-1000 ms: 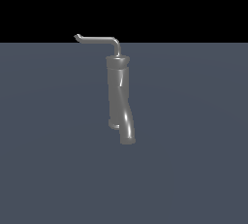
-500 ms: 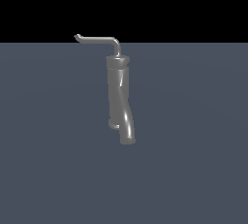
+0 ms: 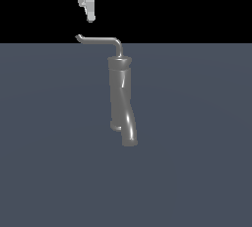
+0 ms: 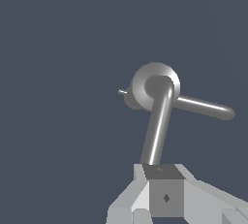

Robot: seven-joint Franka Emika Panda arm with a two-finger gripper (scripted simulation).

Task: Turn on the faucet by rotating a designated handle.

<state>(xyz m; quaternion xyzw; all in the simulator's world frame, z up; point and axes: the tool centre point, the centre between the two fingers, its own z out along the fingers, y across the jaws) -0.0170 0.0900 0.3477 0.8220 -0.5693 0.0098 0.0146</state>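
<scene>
I see gripper (image 3: 90, 18) hanging just above handle (image 3: 98, 40), near its hooked tip, not touching. Rod's long axis runs from jaws toward faucet (image 3: 121, 100). Jaw gap: can't tell.

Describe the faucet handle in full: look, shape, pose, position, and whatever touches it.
The handle is a thin, shiny light-grey metal rod bent in an L. Its short leg rises from the dark collar atop the faucet; its long leg runs level toward the exterior view's left and ends in a small upturned hook. The gripper hangs just above that tip, apart from it. Only the faucet touches the handle.
</scene>
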